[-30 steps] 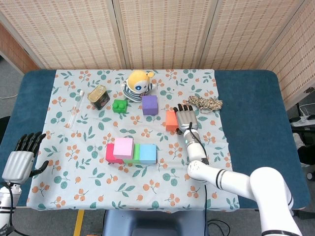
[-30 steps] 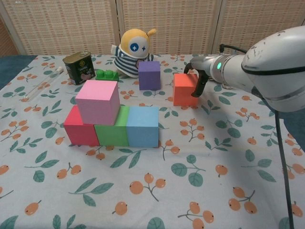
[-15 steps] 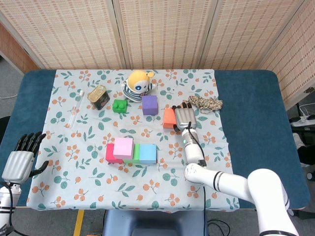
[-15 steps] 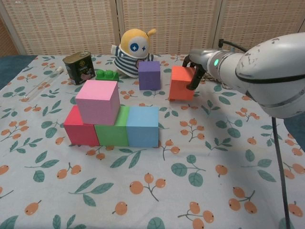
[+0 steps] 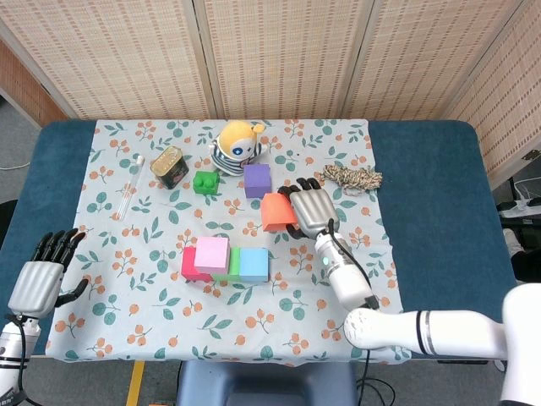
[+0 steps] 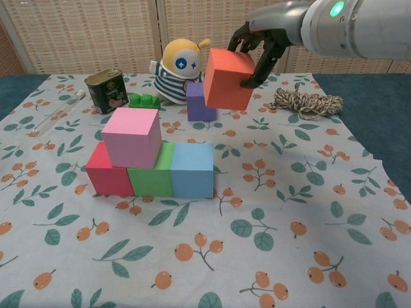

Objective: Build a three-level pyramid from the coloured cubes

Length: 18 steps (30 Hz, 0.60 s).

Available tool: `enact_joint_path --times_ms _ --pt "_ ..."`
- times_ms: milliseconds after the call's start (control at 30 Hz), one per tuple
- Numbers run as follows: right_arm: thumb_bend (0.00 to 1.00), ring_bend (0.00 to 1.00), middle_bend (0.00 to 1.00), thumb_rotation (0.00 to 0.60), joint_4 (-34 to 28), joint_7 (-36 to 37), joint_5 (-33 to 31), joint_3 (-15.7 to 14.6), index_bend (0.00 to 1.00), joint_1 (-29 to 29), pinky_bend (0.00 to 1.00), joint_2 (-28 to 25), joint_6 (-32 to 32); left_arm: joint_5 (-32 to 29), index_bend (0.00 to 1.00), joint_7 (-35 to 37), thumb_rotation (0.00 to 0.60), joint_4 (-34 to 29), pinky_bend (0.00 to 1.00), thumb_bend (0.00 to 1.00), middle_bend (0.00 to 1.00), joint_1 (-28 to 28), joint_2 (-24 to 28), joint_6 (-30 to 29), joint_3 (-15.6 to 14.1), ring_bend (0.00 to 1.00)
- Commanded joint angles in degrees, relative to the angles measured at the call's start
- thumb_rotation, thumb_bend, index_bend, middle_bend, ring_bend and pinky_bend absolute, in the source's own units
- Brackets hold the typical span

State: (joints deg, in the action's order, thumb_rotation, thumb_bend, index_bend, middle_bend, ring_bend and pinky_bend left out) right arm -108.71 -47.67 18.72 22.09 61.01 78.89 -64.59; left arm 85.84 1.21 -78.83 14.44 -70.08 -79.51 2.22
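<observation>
My right hand grips an orange-red cube and holds it tilted in the air, above and right of the stack. On the cloth a red cube, a green cube and a blue cube form a row. A pink cube rests on the red and green ones. A purple cube stands behind, partly hidden by the held cube in the chest view. My left hand hangs open above the table's left side.
At the back stand a striped plush toy, a tin can, a green toy brick and a coil of rope. A clear tube lies at the far left. The floral cloth is bare in front.
My right hand has lifted the orange-red cube off the cloth and carried it up and left toward the stack. The left hand has barely shifted.
</observation>
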Motion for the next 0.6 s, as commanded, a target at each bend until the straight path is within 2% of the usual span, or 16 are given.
enact_joint_path --times_ms 33,133,233,367,600 --pt "0.5 0.09 0.26 0.6 -4.3 -0.4 -1.9 0.2 0.67 -0.4 0.1 -2.9 -1.6 0.0 0.0 0.0 0.6 -0.1 0.06 0.32 0.03 0.0 0.1 0.0 0.0 0.0" --pt "0.5 0.09 0.26 0.6 -6.0 -0.2 -3.1 0.1 0.67 0.5 0.1 -2.3 -2.2 0.0 0.0 0.2 0.6 -0.3 0.06 0.32 0.03 -0.2 0.5 -0.4 0.2 0.0" --pt "0.5 0.09 0.26 0.6 -7.3 -3.3 -6.6 -0.4 0.67 4.1 0.09 1.3 -5.9 0.3 0.0 1.8 0.6 -0.5 0.06 0.32 0.03 -0.7 1.3 -1.3 0.3 0.0" --pt "0.5 0.09 0.26 0.6 -7.0 -5.2 -11.2 0.5 0.67 8.0 0.09 5.9 -9.6 0.9 0.0 3.1 0.6 -0.6 0.06 0.32 0.03 -0.8 1.8 -1.6 0.1 0.0" --pt "0.5 0.09 0.26 0.6 -6.2 -8.6 -12.6 0.2 0.68 11.9 0.09 11.0 -16.0 1.7 0.0 4.5 0.6 -0.7 0.06 0.32 0.03 -1.1 2.4 -2.0 0.0 0.0"
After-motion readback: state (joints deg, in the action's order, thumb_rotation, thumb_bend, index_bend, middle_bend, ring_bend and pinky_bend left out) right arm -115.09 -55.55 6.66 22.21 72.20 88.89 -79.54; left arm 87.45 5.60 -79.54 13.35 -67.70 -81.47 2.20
